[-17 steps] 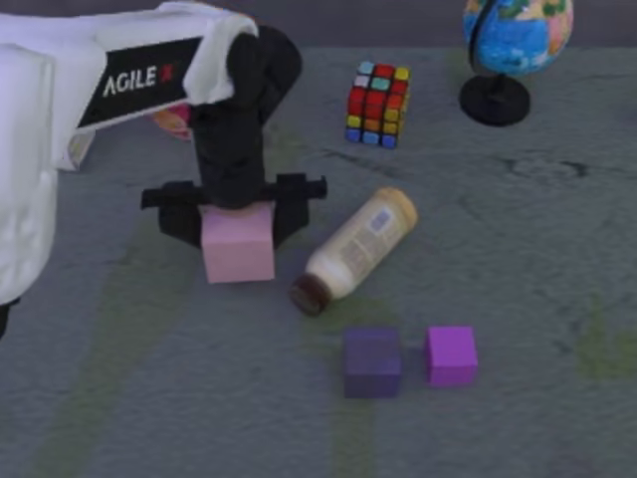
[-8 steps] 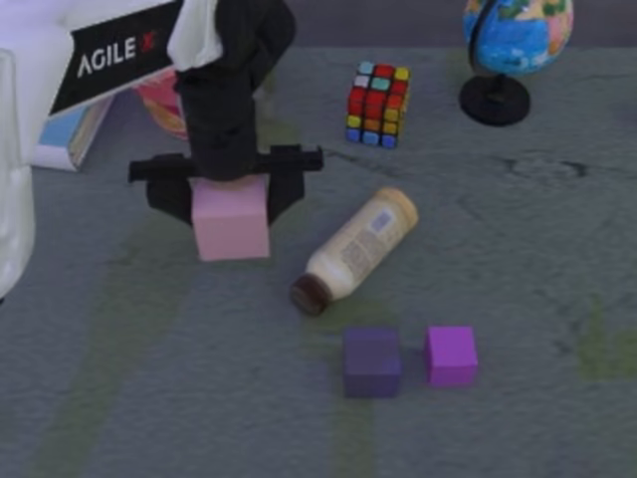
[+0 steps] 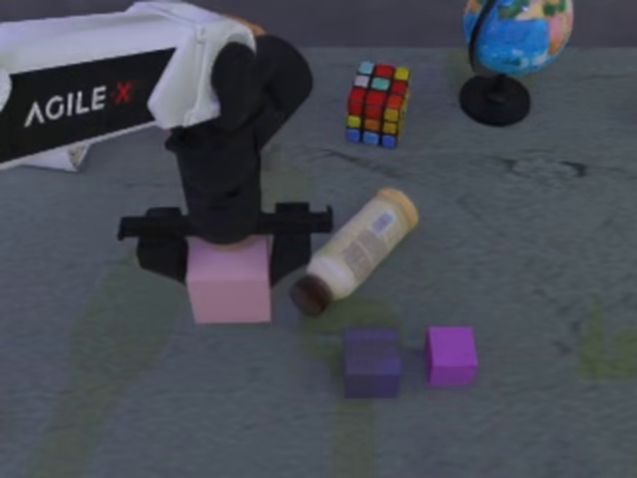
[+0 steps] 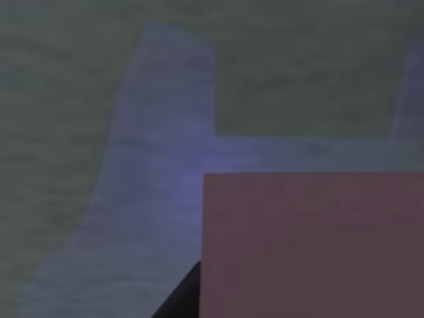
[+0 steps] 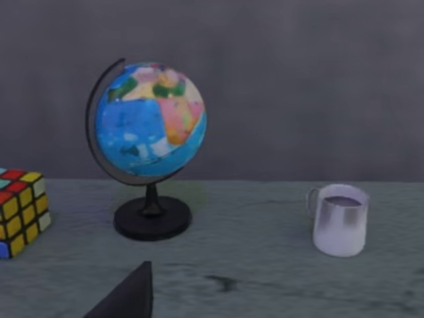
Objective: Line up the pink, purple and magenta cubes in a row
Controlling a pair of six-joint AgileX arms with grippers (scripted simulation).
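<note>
My left arm point(image 3: 100, 95) wears a white shell with rounded edges, and along its side runs a black panel point(image 3: 85, 105) lettered AGILE in white, followed by a red X. Past the shell my wrist point(image 3: 224, 149) is a bulky matte black column. My left gripper point(image 3: 227, 261) is black too, with a flat crossbar stretching to either side. In the right wrist view, one dark wedge-shaped finger point(image 5: 129, 298) shows.
</note>
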